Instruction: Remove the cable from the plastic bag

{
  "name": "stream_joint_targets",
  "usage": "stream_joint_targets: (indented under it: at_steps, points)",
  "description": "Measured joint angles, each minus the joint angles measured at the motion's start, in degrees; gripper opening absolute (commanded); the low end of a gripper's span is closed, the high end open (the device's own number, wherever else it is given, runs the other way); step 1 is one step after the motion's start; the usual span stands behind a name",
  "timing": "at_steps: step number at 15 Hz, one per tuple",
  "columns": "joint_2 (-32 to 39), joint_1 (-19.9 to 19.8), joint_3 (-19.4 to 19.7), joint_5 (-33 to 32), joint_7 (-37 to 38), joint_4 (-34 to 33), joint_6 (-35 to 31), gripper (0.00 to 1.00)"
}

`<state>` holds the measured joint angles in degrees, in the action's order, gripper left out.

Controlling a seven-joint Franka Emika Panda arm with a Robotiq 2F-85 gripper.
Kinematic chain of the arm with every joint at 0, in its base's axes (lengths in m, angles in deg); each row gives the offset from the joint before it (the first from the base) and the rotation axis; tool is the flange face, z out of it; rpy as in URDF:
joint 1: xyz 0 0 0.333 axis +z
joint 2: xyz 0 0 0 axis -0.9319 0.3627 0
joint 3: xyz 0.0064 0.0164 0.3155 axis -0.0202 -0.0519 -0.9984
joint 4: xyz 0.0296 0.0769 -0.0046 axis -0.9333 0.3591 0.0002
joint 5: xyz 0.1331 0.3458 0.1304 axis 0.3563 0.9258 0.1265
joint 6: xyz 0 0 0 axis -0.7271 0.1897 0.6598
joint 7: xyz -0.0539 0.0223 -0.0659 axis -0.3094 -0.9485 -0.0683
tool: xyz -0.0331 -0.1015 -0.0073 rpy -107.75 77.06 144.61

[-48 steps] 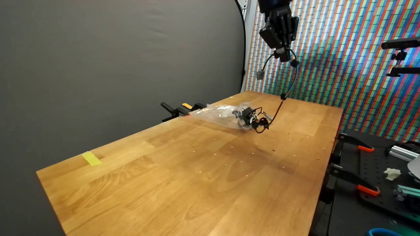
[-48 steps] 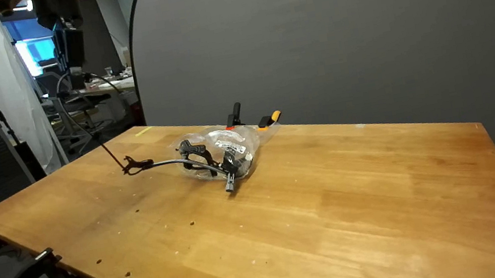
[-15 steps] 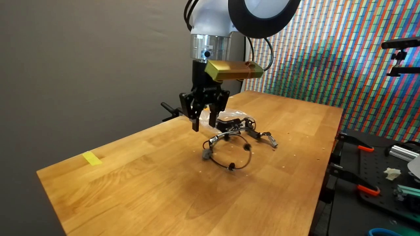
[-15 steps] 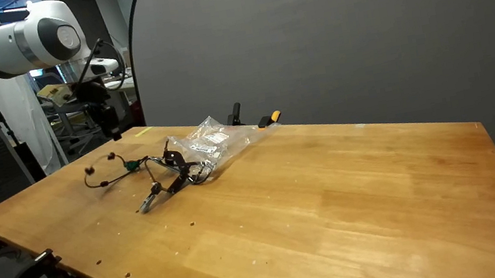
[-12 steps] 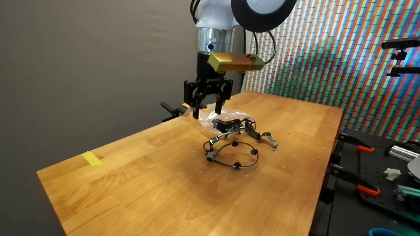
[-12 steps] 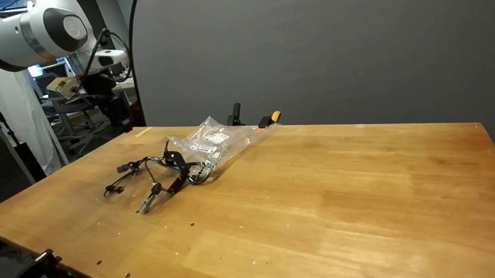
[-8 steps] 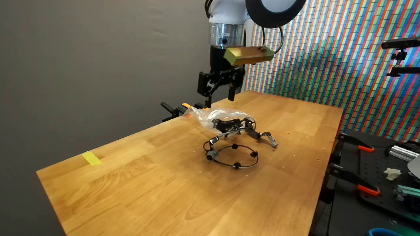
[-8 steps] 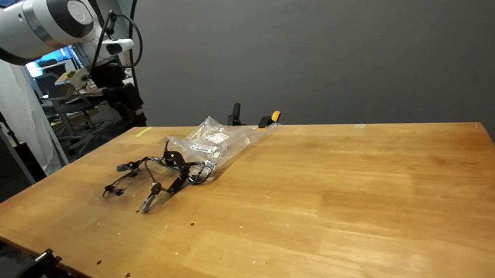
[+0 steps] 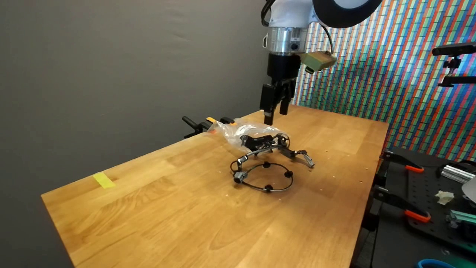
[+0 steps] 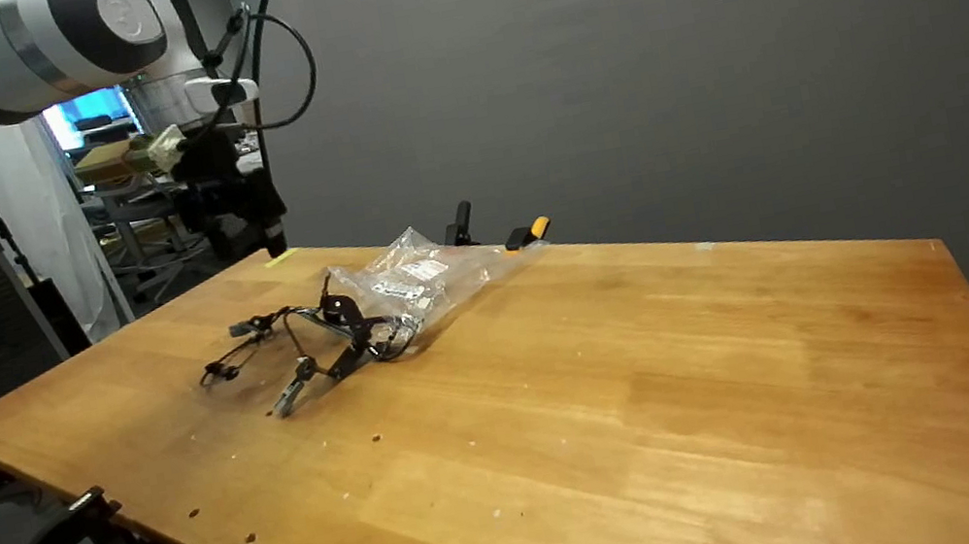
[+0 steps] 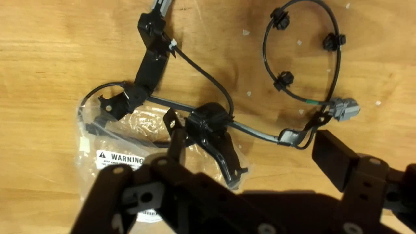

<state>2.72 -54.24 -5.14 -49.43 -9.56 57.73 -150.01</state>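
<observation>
The cable [image 11: 253, 131] is a thin black cord with a grey sleeve, glossy black bent-plate brackets [image 11: 150, 69], a near-circular loop carrying three black clips [image 11: 330, 42], and a blocky grey connector [image 11: 345, 109]. The arm [image 10: 15, 55] enters from the left in an exterior view; its gripper [image 9: 276, 113] points down above the wooden table [image 9: 156, 208] — fingers spread apart, clear of the cable. The plastic bag [image 10: 449, 281] is clear and crinkled. Most of the cable lies outside it, on its near side in both exterior views — one section shows through the film, whether inside or beneath cannot be told.
</observation>
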Motion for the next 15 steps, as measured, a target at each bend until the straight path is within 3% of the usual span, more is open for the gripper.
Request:
stream_joint_targets:
  at_steps: [6,15]
  points:
    - [-1.91,-2.40,-1.98,10.29,-16.71,4.82,-0.23,1.00]
    - [0.22,-4.16,-2.43,21.13,-26.03,6.32,-5.20,1.00]
